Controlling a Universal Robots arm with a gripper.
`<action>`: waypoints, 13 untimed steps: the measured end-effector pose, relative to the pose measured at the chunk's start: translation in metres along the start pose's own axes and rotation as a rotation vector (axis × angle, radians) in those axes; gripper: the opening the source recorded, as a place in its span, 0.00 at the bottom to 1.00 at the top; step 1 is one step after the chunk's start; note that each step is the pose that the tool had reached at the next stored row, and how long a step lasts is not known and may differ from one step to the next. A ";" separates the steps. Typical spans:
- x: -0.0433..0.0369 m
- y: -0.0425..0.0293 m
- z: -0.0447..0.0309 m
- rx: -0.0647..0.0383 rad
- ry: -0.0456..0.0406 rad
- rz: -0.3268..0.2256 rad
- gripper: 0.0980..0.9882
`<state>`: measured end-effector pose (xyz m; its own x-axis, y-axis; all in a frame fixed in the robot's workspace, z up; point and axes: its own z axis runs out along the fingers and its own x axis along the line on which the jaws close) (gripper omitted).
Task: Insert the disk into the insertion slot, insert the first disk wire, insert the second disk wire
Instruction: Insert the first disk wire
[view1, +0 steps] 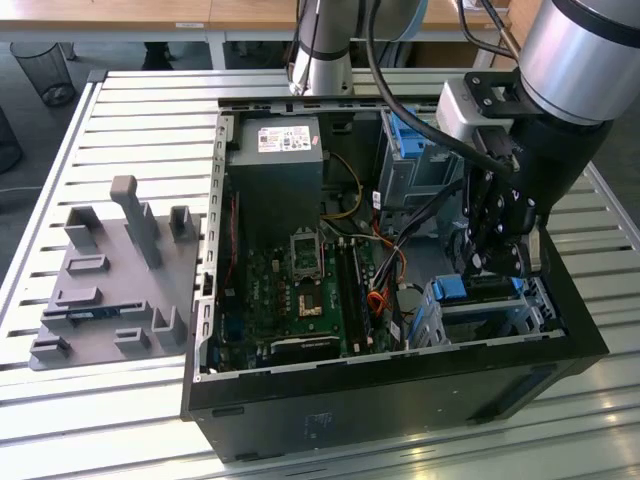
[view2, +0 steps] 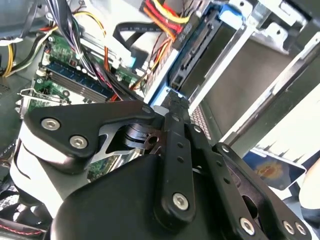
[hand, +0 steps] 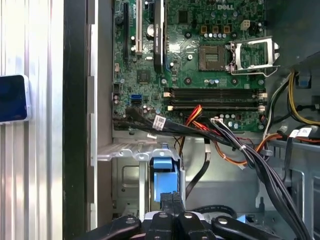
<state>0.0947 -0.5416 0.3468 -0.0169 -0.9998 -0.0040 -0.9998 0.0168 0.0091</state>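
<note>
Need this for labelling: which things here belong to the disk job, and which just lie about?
Job: gripper, disk, slot, red-yellow wires.
Lying about: grey fixture plate, bin, tall cage, power supply.

The motherboard (hand: 200, 65) is green, the computer case (view1: 400, 405) black, the wires (hand: 194, 114) red and orange, the disk's caddy (view1: 450, 290) bright blue.

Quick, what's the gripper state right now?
Gripper: shut, nothing seen held, tips at the blue caddy of the disk.
</note>
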 end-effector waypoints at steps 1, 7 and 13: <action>-0.0005 -0.0016 -0.0001 0.000 -0.0007 0.000 0.01; -0.0037 -0.0036 -0.0067 0.000 -0.0021 0.000 0.01; -0.0100 -0.0065 -0.0086 0.000 -0.0109 0.000 0.01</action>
<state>0.1015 -0.5317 0.3554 -0.0167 -0.9998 -0.0149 -0.9998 0.0165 0.0093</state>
